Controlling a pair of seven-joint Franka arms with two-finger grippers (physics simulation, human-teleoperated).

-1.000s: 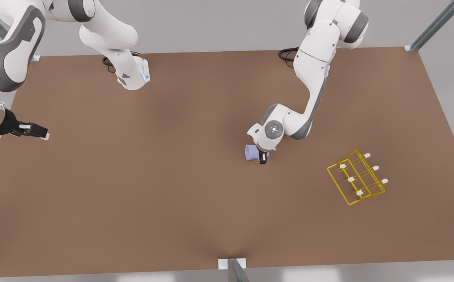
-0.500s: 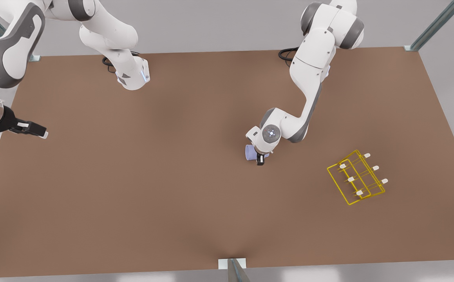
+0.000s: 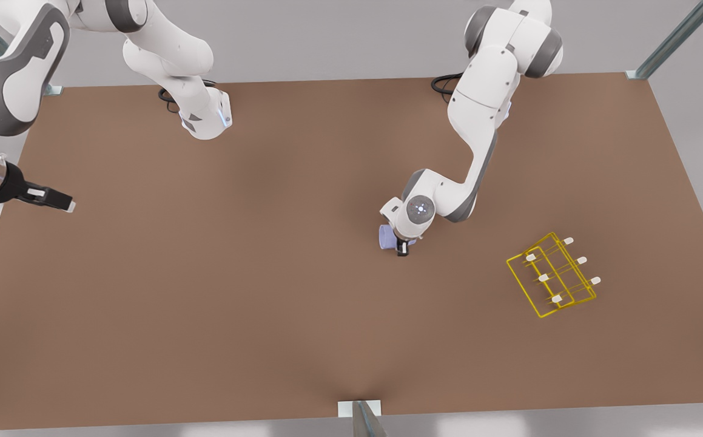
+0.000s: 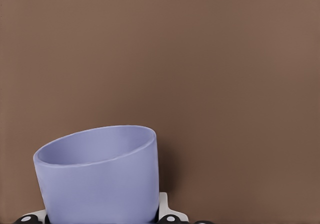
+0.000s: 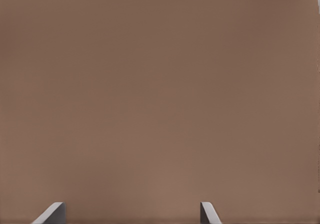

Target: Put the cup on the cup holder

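Front view: the left gripper (image 3: pixel 404 247) stands just right of frame centre, set down over the cup (image 3: pixel 386 237) on the bench (image 3: pixel 205 303). Fingers straddle the cup's wall, apparently clenched on it for a lift. The cup holder (image 3: pixel 550 276) sits well apart, right of centre. The right gripper (image 3: pixel 54 201) waits at the left edge.

Left wrist view: the cup (image 4: pixel 97 176), lower left, rim tilted, lies against the gripper base, suggesting a firm grasp.

Right wrist view: the fingers (image 5: pixel 50 214) stand released over bare bench (image 5: pixel 160 84).
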